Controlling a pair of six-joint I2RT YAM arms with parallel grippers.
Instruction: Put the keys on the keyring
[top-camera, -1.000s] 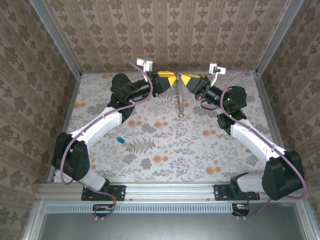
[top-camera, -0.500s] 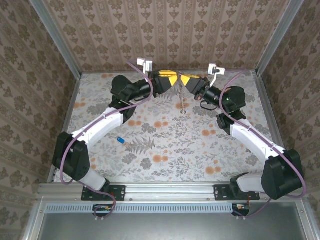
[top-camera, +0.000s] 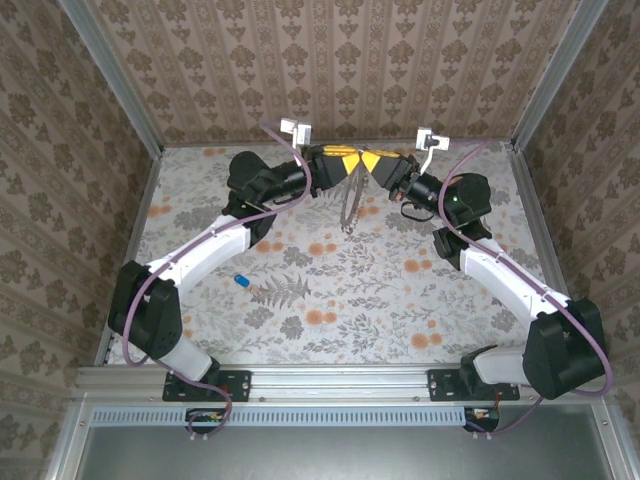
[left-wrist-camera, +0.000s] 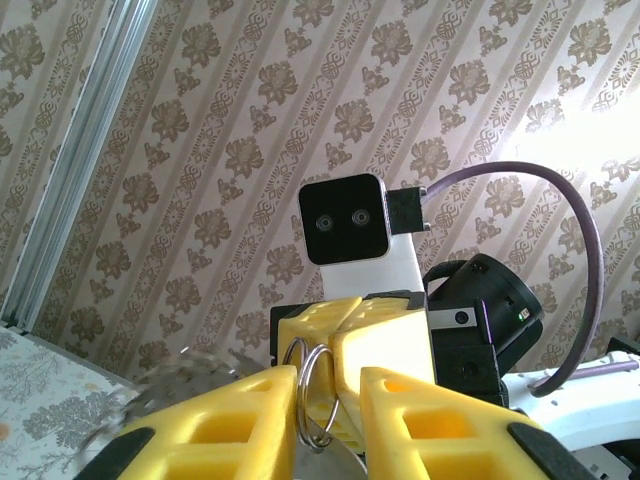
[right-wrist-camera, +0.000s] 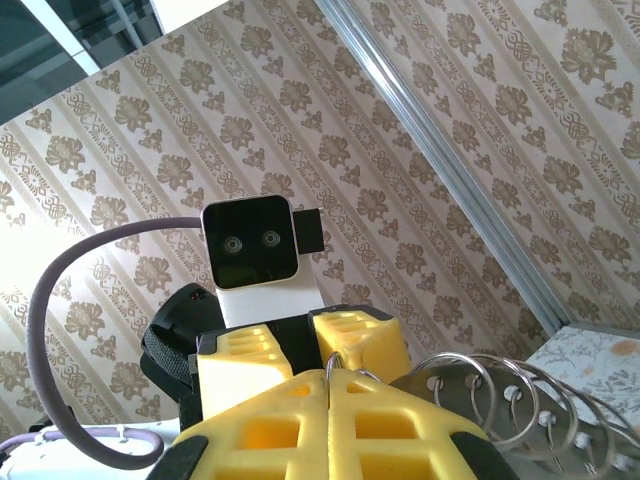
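the two arms meet high over the far middle of the floral-patterned desk (top-camera: 330, 300), their yellow tips nose to nose in front of the patterned back wall (top-camera: 330, 70).

the right claw (top-camera: 366, 163) has its yellow fingers pressed together. in the right wrist view the right claw (right-wrist-camera: 331, 385) shows no gap along its seam, and the small thin metal keyring (right-wrist-camera: 342, 362) pokes out at the very tip, pinched there. its long strap of linked silver rings (right-wrist-camera: 500, 400) trails off to the side of that view.

the left claw (top-camera: 351, 165) faces it. in the left wrist view the left claw (left-wrist-camera: 328, 385) has its fingers narrowly apart, and the keyring (left-wrist-camera: 306, 398) stands upright in the slot between them. the ring lies against the inner edge of one yellow finger (left-wrist-camera: 240, 420), while a sliver of space shows between it and the other finger (left-wrist-camera: 430, 425), so the left claw is not clamped on it. the strap (left-wrist-camera: 165, 390) is a blur low in that view.

from above, the strap (top-camera: 348, 205) hangs from where the two tips meet, down toward the desk. i cannot tell whether its lower end touches the surface.

the tiny key with the bright blue plastic head (top-camera: 241, 280) lies flat on the desk, well apart from both claws, beside the left arm's forearm.
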